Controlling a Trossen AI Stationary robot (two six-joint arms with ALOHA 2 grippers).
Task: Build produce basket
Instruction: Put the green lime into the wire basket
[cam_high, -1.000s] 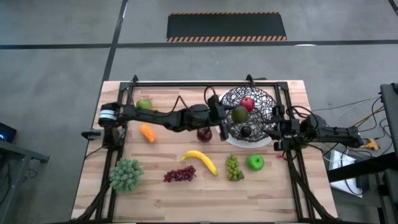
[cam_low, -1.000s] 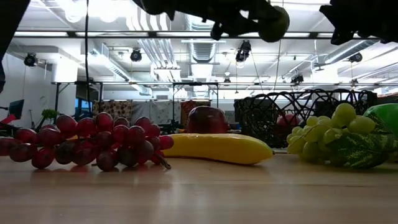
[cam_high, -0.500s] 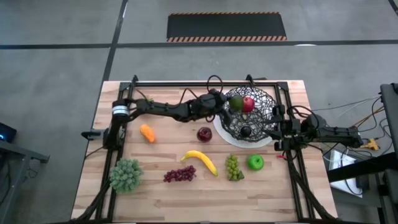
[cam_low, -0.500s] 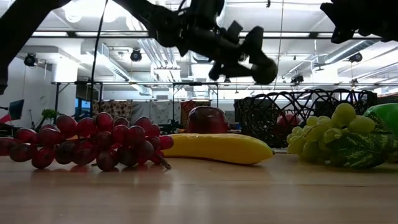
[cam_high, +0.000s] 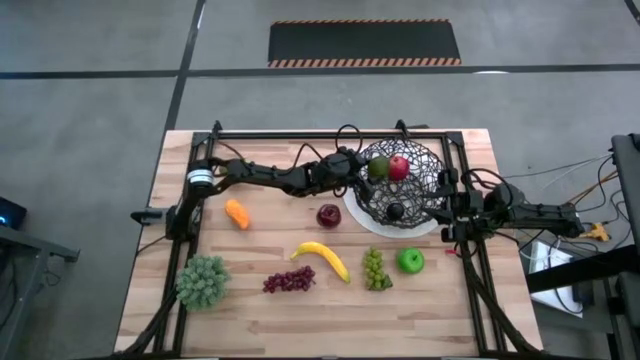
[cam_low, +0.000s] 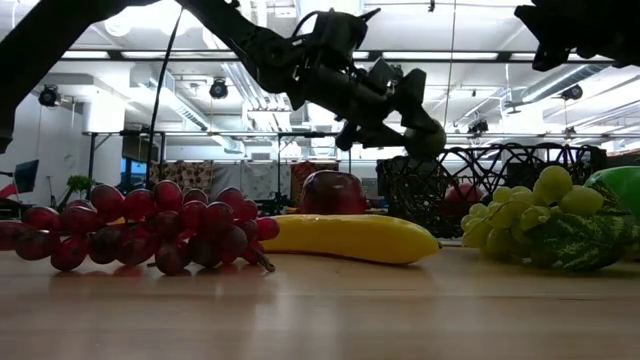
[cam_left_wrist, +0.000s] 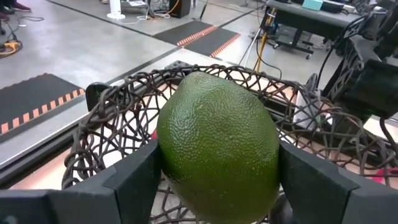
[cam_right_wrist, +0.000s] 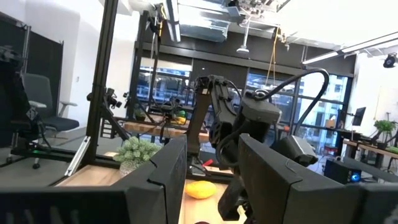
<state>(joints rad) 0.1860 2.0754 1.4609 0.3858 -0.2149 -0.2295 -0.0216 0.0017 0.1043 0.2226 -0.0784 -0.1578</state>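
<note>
My left gripper (cam_high: 374, 168) reaches from the table's left and is shut on a green avocado (cam_left_wrist: 217, 149), which hangs over the left rim of the black wire basket (cam_high: 425, 190). A red apple (cam_high: 399, 167) and a dark plum (cam_high: 396, 211) lie in the basket. On the table lie a second red apple (cam_high: 328, 215), a carrot (cam_high: 236, 213), a banana (cam_high: 322, 258), green grapes (cam_high: 375, 268), a green apple (cam_high: 410, 261) and purple grapes (cam_high: 288, 281). My right gripper (cam_right_wrist: 211, 180) waits at the right edge, mostly shut, nothing between its fingers. My left gripper pinches the avocado between its two fingers (cam_left_wrist: 134, 183), one on each of the avocado's opposite sides (cam_left_wrist: 168, 155). The fingers come nearly level from the table's left, tipped slightly down. The avocado is held at the basket's rim (cam_left_wrist: 124, 106).
A frilly pale-green leafy bunch (cam_high: 203, 281) sits at the near left. A black frame (cam_high: 330, 133) runs along the table's far edge and down both sides. The right arm (cam_high: 520, 212) lies just right of the basket.
My left gripper has carried the avocado down and toward the table's far edge, from higher over the basket's middle to its left rim. Its wrist has rolled. It has stayed shut on the avocado.
</note>
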